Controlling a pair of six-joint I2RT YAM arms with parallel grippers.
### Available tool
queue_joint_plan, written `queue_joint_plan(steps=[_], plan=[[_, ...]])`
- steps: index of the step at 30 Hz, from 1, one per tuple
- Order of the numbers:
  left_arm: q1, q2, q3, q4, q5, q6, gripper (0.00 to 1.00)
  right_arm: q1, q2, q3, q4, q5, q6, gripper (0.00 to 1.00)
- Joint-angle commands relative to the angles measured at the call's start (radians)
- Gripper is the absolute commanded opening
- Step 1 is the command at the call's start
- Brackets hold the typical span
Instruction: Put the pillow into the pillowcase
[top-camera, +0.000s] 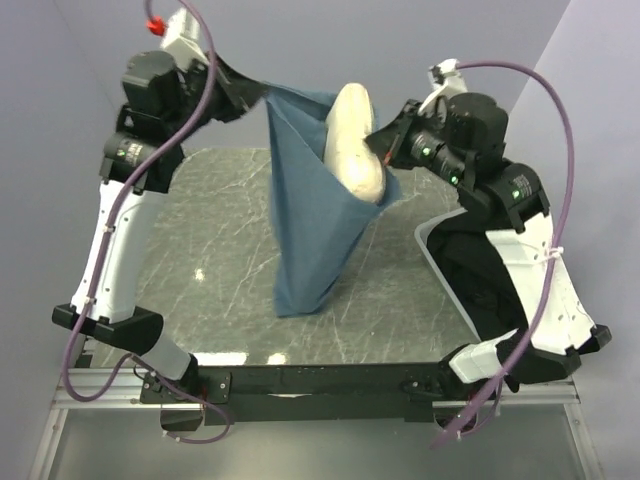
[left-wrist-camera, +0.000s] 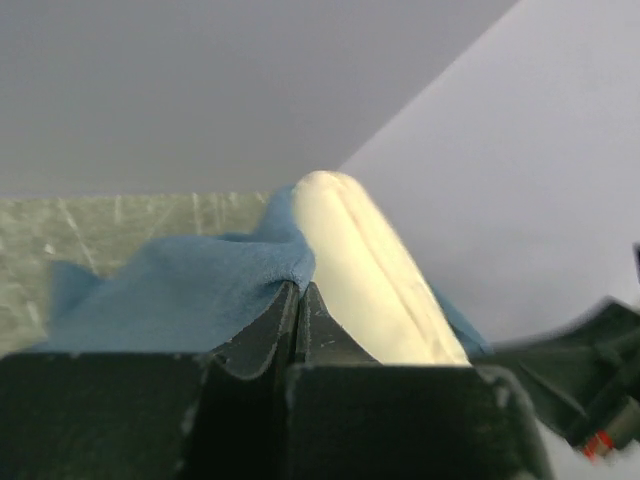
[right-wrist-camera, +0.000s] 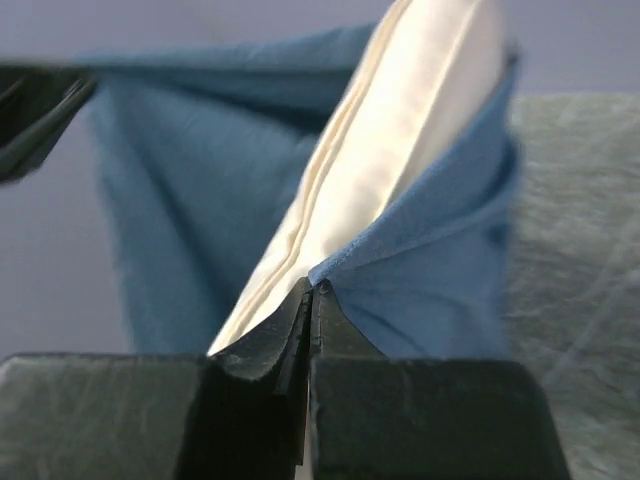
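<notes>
Top view: L gripper (top-camera: 255, 97) shut, pinching one upper corner of the pillowcase (top-camera: 310, 225); R gripper (top-camera: 385, 140) shut on the opposite side of the mouth. Both arms are raised, so the blue sack hangs between them above the table (top-camera: 220, 250), mouth up, and narrows to a point whose lower end hangs free above the tabletop near the middle. The pillow (top-camera: 355, 140) stands on edge in the mouth w/ its lower part in the cloth on the R side and its rounded top sticking out above the rim, right by the R gripper. L wrist view: L gripper (left-wrist-camera: 298, 290) jaws fully together w/ a fold of pillowcase (left-wrist-camera: 170, 290) clamped between the tips. The cloth spreads away to the left, and the pillow (left-wrist-camera: 370, 280) shows as a cream seamed edge just right of the tips, blue cloth along its far side. Table (left-wrist-camera: 100, 220) shows behind. R wrist view: R gripper (right-wrist-camera: 310, 290) jaws closed, no gap, and the hem of the pillowcase (right-wrist-camera: 430, 260) meets the tips. The pillow (right-wrist-camera: 370, 170) edge runs up from the tips btwn the two cloth walls. Can't tell if the pillow seam is caught too. L gripper (right-wrist-camera: 30, 110) is a dark blur at the left edge, holding the far corner.
</notes>
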Motion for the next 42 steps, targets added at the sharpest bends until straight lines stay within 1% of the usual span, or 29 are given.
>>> queue_joint_plan(steps=[1,2,3,4,6,8,9,10,12,13,14,15,17,18,20,22,23,24,25,26,28,31,33,34,35,37,38,40,42], plan=[[0.234,-0.046,0.081,0.08,-0.006,-0.048,0.01,0.308,-0.05,0.028,0.115,0.045,-0.012,0.0],[0.304,-0.066,0.038,0.159,0.069,-0.095,0.01,0.361,-0.042,0.025,0.115,0.065,-0.02,0.0],[0.417,-0.086,-0.001,0.206,0.099,-0.169,0.01,0.396,-0.035,0.004,0.124,0.094,-0.02,0.0],[0.457,-0.101,-0.037,0.23,0.117,-0.194,0.01,0.457,-0.035,-0.008,0.133,0.108,-0.022,0.0],[0.535,-0.093,-0.03,0.243,0.165,-0.238,0.01,0.492,-0.036,-0.016,0.133,0.153,-0.04,0.0],[0.546,-0.071,-0.016,0.273,0.214,-0.255,0.01,0.49,-0.033,0.022,0.091,0.185,-0.077,0.0],[0.537,-0.068,-0.022,0.296,0.24,-0.274,0.01,0.475,-0.033,0.041,0.072,0.237,-0.089,0.0],[0.521,-0.071,-0.038,0.316,0.257,-0.277,0.01,0.448,-0.036,0.06,0.055,0.227,-0.101,0.0],[0.402,-0.066,-0.02,0.271,0.196,-0.201,0.01,0.272,-0.054,0.09,0.038,0.097,-0.091,0.0],[0.341,-0.06,0.019,0.246,0.176,-0.165,0.01,0.207,-0.062,0.087,0.044,0.072,-0.079,0.0],[0.233,-0.051,0.036,0.225,0.159,-0.136,0.01,0.129,-0.068,0.091,0.049,0.026,-0.074,0.0],[0.187,-0.043,0.051,0.206,0.144,-0.09,0.01,0.017,-0.068,0.097,0.044,0.006,-0.065,0.0],[0.112,-0.036,0.06,0.191,0.098,-0.068,0.01,-0.062,-0.058,0.116,0.043,-0.069,-0.043,0.0],[0.109,-0.04,0.056,0.195,0.092,-0.064,0.01,-0.071,-0.058,0.12,0.043,-0.083,-0.034,0.0],[0.116,-0.036,0.092,0.165,0.029,-0.044,0.01,-0.05,-0.074,0.079,0.082,-0.14,0.001,0.0],[0.158,-0.025,0.15,0.152,0.028,-0.03,0.01,0.086,-0.09,0.044,0.104,-0.091,-0.005,0.0],[0.258,-0.028,0.148,0.174,0.06,-0.097,0.01,0.164,-0.099,0.016,0.113,-0.004,-0.015,0.0],[0.321,-0.042,0.133,0.21,0.105,-0.143,0.01,0.23,-0.101,0.003,0.118,0.025,-0.022,0.0],[0.381,-0.052,0.081,0.252,0.139,-0.192,0.01,0.35,-0.104,-0.016,0.128,0.05,-0.022,0.0],[0.487,-0.062,0.054,0.323,0.182,-0.268,0.01,0.395,-0.11,-0.059,0.157,0.065,-0.02,0.0],[0.55,-0.045,0.053,0.35,0.208,-0.312,0.01,0.506,-0.104,-0.074,0.159,0.123,-0.04,0.0],[0.583,-0.002,0.083,0.379,0.269,-0.353,0.01,0.521,-0.079,-0.025,0.1,0.228,-0.087,0.0],[0.545,-0.014,0.044,0.442,0.308,-0.374,0.01,0.477,-0.068,0.053,0.037,0.298,-0.114,0.0],[0.514,-0.02,0.04,0.438,0.296,-0.354,0.01,0.436,-0.073,0.1,0.014,0.276,-0.12,0.0],[0.421,-0.025,0.045,0.422,0.277,-0.281,0.01,0.312,-0.078,0.113,0.012,0.239,-0.115,0.0],[0.304,-0.008,0.1,0.346,0.222,-0.204,0.01,0.169,-0.088,0.146,0.011,0.131,-0.095,0.0],[0.208,0.001,0.117,0.317,0.21,-0.144,0.01,0.063,-0.09,0.157,0.01,0.11,-0.085,0.0],[0.137,0.0,0.093,0.315,0.165,-0.111,0.01,-0.008,-0.082,0.188,0.007,0.041,-0.065,0.0],[0.103,-0.002,0.073,0.31,0.138,-0.09,0.01,-0.02,-0.076,0.202,0.006,0.006,-0.031,0.0]])
